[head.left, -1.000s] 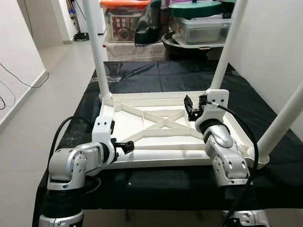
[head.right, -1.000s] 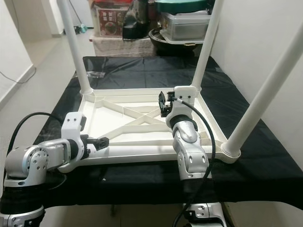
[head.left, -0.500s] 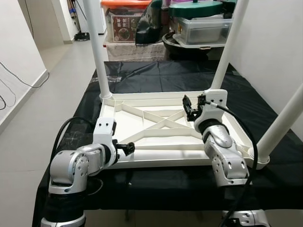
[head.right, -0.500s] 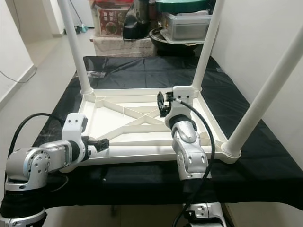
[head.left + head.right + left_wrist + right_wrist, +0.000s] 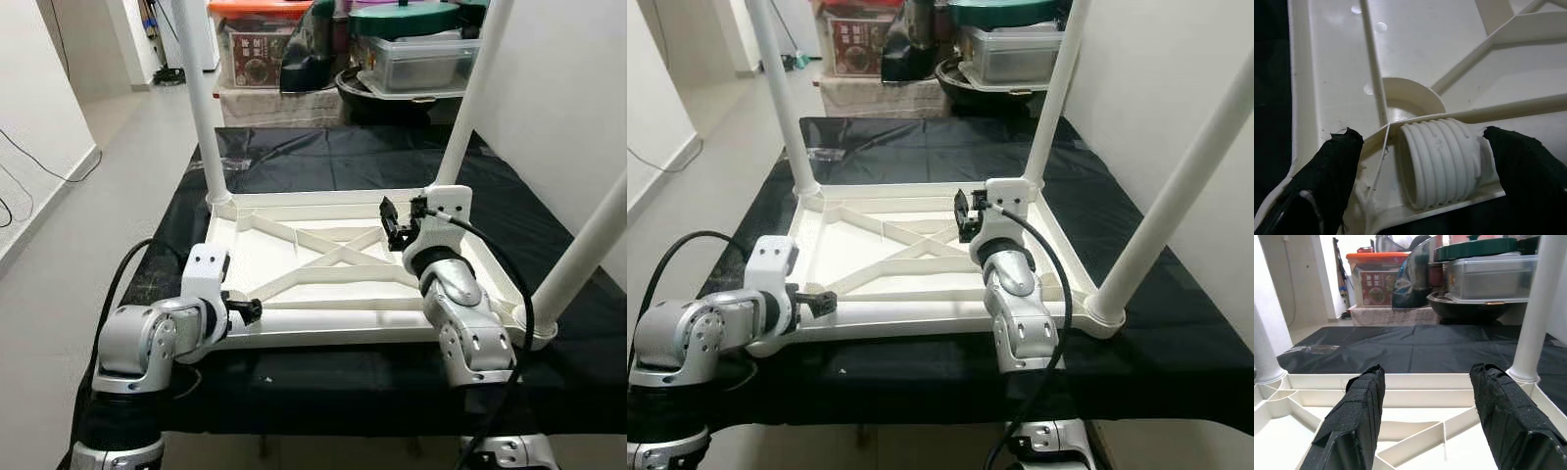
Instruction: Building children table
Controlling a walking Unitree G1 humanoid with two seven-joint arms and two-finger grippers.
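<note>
The white plastic table top (image 5: 294, 250) lies upside down on a black-covered surface (image 5: 323, 157). White legs stand in its far left (image 5: 201, 98), far right (image 5: 470, 98) and near right (image 5: 588, 245) corners. My left gripper (image 5: 248, 311) is at the near left corner. In the left wrist view it is open (image 5: 1420, 137), its fingers (image 5: 1337, 171) on either side of the ribbed threaded end of a loose white leg without touching it. My right gripper (image 5: 392, 225) hovers open over the far right part of the underside, with nothing between its fingers (image 5: 1359, 416).
Stacked storage boxes (image 5: 260, 44), a lidded grey tub (image 5: 416, 59) and a dark pot (image 5: 392, 98) stand beyond the far edge. A white wall (image 5: 568, 88) runs close along the right. Open tiled floor (image 5: 108, 166) lies to the left.
My left arm has drawn back to the left, bringing its gripper to the near left corner. The right arm has stayed where it was.
</note>
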